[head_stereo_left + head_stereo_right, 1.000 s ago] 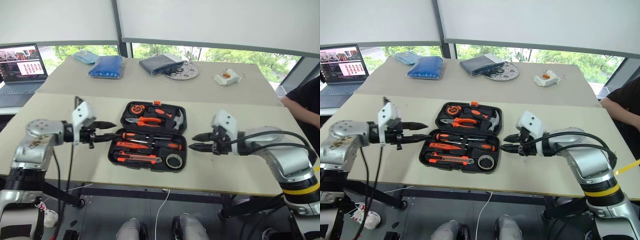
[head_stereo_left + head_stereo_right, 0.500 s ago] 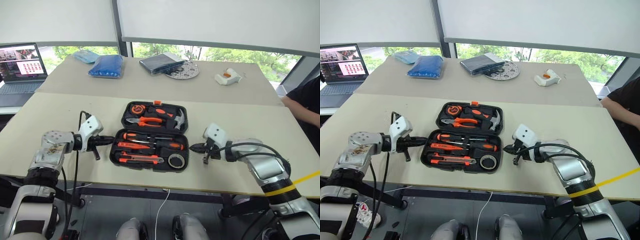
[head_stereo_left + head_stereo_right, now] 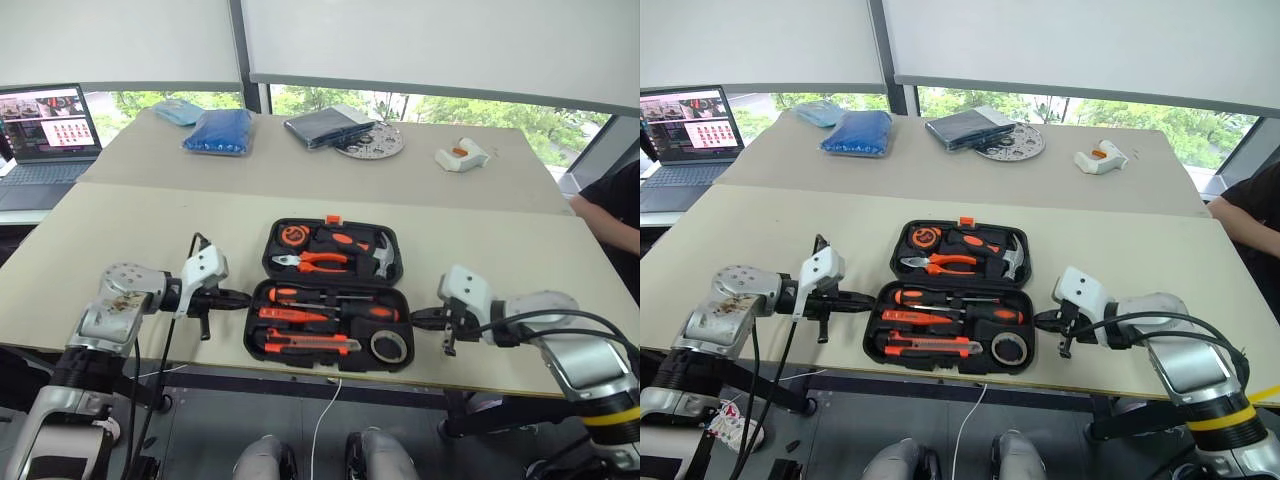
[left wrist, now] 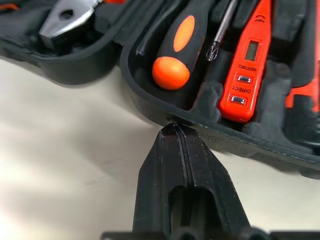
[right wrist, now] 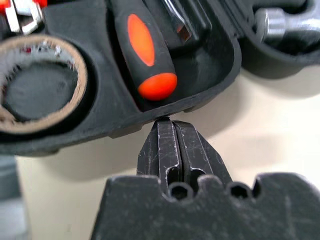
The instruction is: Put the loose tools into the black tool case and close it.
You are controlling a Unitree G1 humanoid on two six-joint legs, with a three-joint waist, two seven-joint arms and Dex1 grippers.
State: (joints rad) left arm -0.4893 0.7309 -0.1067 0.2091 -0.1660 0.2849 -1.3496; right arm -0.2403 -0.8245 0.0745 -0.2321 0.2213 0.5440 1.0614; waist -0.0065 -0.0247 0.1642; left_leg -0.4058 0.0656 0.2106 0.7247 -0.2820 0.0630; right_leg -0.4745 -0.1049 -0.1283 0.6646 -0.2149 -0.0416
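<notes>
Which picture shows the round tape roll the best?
The right wrist view: the tape roll looks big there, lying in its recess of the case beside a screwdriver handle. The eye views show it small, in the case's near right corner. In the left wrist view I can't find it.

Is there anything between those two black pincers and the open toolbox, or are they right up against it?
Nothing visible stands between them. The left gripper, shut, has its tip at the left edge of the black tool case; the right gripper, also shut, sits at the right edge. Bare table lies on both sides.
</notes>
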